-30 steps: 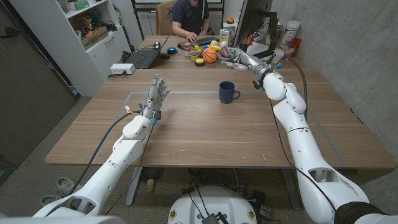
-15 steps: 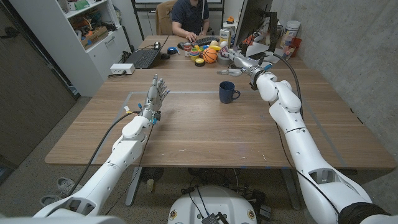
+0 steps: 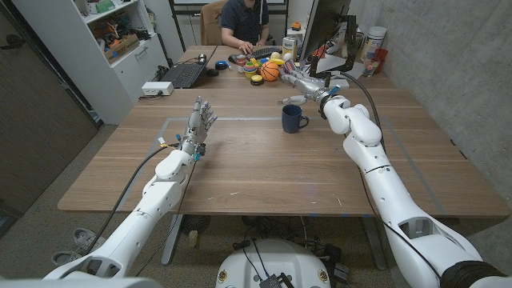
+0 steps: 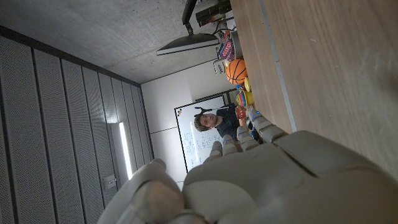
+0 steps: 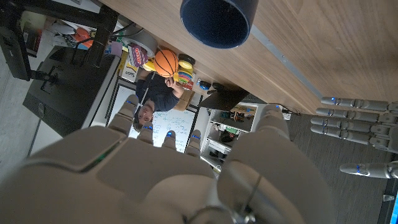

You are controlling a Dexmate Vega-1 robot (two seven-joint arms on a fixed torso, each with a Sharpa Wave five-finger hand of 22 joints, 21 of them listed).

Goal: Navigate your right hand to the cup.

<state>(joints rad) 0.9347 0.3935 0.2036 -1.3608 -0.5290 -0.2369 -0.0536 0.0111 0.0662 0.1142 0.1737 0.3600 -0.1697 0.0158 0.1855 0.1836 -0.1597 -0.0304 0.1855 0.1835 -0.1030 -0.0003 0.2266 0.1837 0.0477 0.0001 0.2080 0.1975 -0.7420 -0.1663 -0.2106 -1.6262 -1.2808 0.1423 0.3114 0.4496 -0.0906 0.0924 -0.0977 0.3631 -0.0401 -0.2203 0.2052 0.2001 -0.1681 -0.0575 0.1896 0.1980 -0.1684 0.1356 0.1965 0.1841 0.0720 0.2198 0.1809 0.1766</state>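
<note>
A dark blue mug, the cup [image 3: 293, 118], stands upright on the wooden table [image 3: 264, 172] right of centre, its handle to the right. My right hand [image 3: 297, 86] hovers just behind it with fingers spread, holding nothing and not touching it. In the right wrist view the cup [image 5: 219, 22] shows beyond my right hand [image 5: 186, 171]. My left hand [image 3: 200, 120] stands upright at the table's left with fingers apart and empty; it appears as my left hand [image 4: 249, 177] in its own wrist view and as my left hand [image 5: 357, 121] in the right wrist view.
At the far end are a toy pile with a basketball [image 3: 270, 70], a laptop [image 3: 182, 74], a white box [image 3: 158, 88] and a monitor [image 3: 320, 28]. A person [image 3: 244, 20] sits behind them. A shelf [image 3: 120, 36] stands at the far left.
My right arm has swung leftward, lowering the hand behind the cup. The left hand and the cup have stayed put.
</note>
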